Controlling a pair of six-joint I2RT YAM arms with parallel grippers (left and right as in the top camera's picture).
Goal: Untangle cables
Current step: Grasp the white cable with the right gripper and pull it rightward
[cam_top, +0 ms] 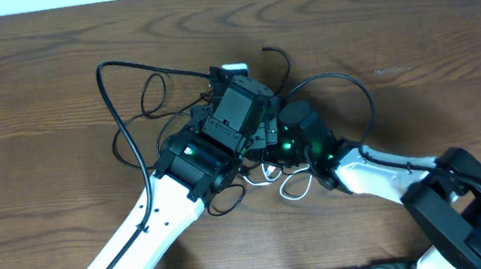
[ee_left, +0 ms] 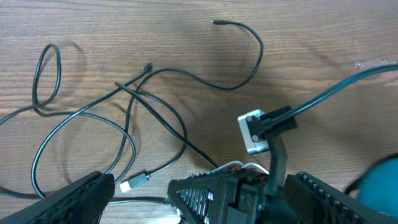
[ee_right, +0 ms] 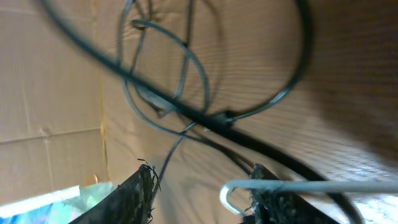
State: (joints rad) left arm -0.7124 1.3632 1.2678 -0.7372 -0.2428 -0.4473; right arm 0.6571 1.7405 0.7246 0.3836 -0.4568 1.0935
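The cables are thin black cords [cam_top: 334, 74] looped and crossed in a heap at the table's middle, with a short white cable [cam_top: 295, 192] curled at the heap's near side. My left gripper [cam_top: 236, 84] hangs over the heap, open wide. In the left wrist view [ee_left: 205, 180] the right gripper's ribbed finger stands between its fingers. The black cords [ee_left: 227, 89] spread beyond, and the right gripper's white wrist camera [ee_left: 250, 132] has a black cord plugged into it. My right gripper [ee_right: 202, 180] is open. The white cable [ee_right: 311, 185] hooks past its right finger, and a thin dark cord runs by the left one.
The wooden table [cam_top: 28, 50] ends at a pale wall along the back. A small USB plug [ee_left: 134, 183] lies by my left gripper's left finger. The right arm's black base [cam_top: 470, 207] stands at the front right. The two arms meet closely over the heap.
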